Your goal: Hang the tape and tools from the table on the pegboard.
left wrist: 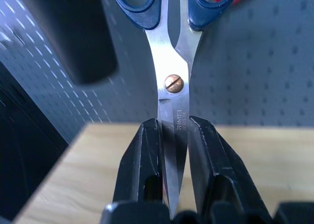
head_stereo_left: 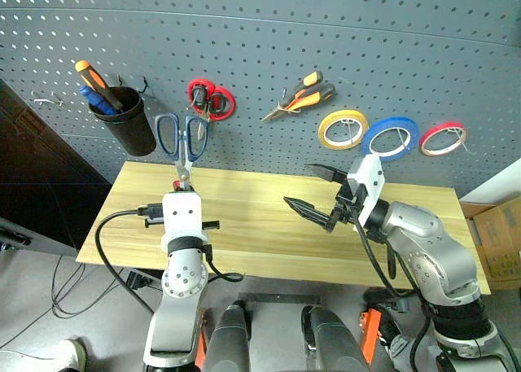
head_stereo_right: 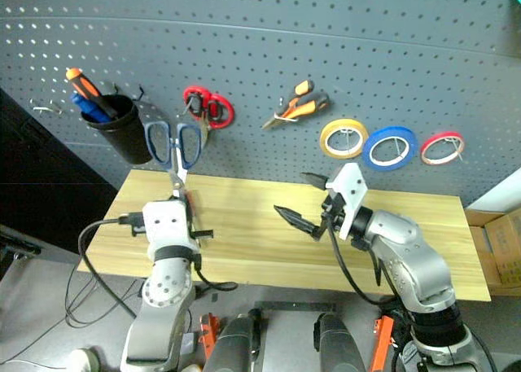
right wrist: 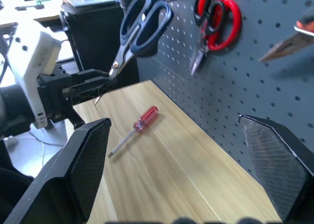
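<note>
left gripper (head_stereo_left: 184, 188) clamping blue-handled scissors (head_stereo_left: 182, 142) by blades, handles up before pegboard (head_stereo_left: 269, 54) | right gripper (head_stereo_left: 319, 194) gaping, empty | advice: be threading one handle loop squarely over a hook

Pegboard (head_stereo_left: 260, 54) stands behind the table (head_stereo_left: 260, 225). Along it, left to right: a cup (head_stereo_left: 129, 121), scissors (head_stereo_left: 210, 100), pliers (head_stereo_left: 298, 96), three tape rolls (head_stereo_left: 391, 137). A screwdriver (right wrist: 135, 130) lies on the table's left part, seemingly near the board.
</note>
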